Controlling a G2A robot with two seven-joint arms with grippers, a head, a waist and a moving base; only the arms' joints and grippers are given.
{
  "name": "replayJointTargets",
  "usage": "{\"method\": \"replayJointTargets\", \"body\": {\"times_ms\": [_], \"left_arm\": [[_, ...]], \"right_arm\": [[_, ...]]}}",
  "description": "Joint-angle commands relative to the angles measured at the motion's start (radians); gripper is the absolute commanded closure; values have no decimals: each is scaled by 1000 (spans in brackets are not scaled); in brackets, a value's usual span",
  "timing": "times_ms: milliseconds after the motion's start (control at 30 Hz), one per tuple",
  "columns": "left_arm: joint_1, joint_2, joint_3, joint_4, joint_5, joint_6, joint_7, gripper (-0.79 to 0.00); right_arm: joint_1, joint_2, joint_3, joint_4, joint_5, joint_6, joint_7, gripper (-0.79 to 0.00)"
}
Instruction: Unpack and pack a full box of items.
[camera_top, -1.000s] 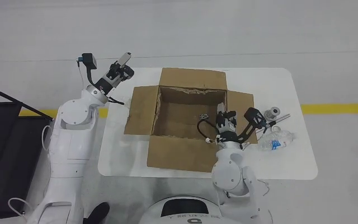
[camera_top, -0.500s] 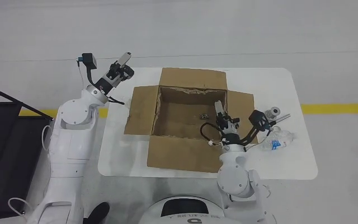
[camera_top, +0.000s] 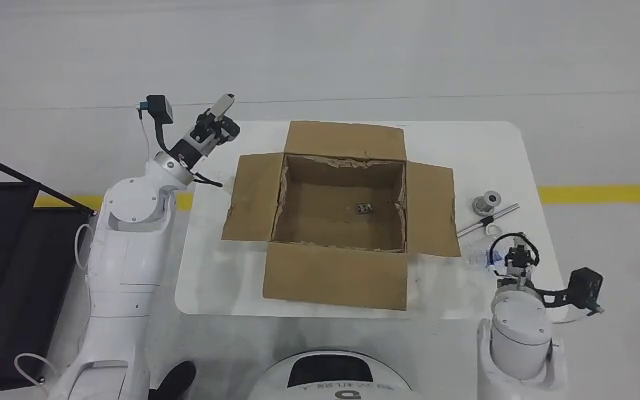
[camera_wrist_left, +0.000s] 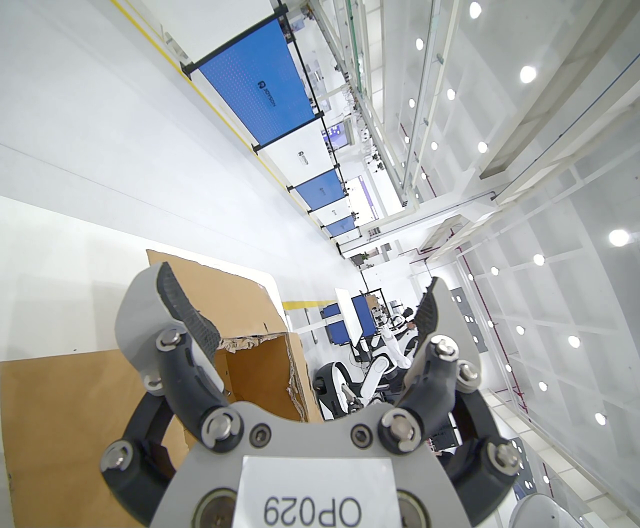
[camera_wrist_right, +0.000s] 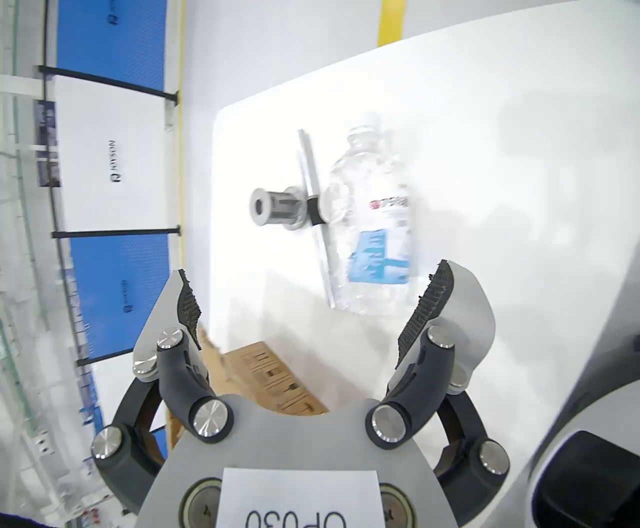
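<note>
top view: open box (camera_top: 335, 275) at frame centre, a small item (camera_top: 363, 208) on its floor. left claw (camera_top: 228, 103) upper left, well apart from the box. right claw (camera_top: 517, 255) lower right, beside the bottle (camera_top: 487, 259).
left wrist view: left claw spread, empty, box beyond it.
right wrist view: right claw spread, empty. bottle lies just past its fingertips, beside a rod (camera_wrist_right: 315, 220).

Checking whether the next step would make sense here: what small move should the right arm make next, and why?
Probably lower the right gripper onto the bottle and close on it. Its jaws stand open and empty, pointed at the bottle, which lies on its side on the table outside the box, with a metal rod alongside. The box holds just one small item.
</note>
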Motion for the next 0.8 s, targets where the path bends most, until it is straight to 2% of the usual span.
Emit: {"method": "replayJointTargets", "body": {"times_ms": [0, 133, 200, 267, 467, 667, 700, 733, 767], "left_arm": [[0, 0, 0, 0, -1, 0, 0, -785], [0, 0, 0, 0, -1, 0, 0, -785], [0, 0, 0, 0, -1, 0, 0, -785], [0, 0, 0, 0, -1, 0, 0, -785], [0, 0, 0, 0, -1, 0, 0, -785], [0, 0, 0, 0, -1, 0, 0, -785], [0, 0, 0, 0, -1, 0, 0, -785], [0, 0, 0, 0, -1, 0, 0, -785], [0, 0, 0, 0, -1, 0, 0, -785]], "right_arm": [[56, 4, 1, 57, -27, 57, 18, -785], [173, 14, 25, 185, -60, 141, 43, -785], [233, 19, 28, 251, -81, 184, 55, -705], [272, 24, 33, 299, -104, 208, 70, -693], [311, 36, 38, 341, -144, 216, 115, -693], [338, 45, 30, 383, -179, 230, 147, -634], [347, 46, 33, 392, -180, 239, 155, -603], [352, 48, 35, 400, -183, 241, 163, -517], [355, 50, 38, 407, -188, 241, 169, -391]]}}
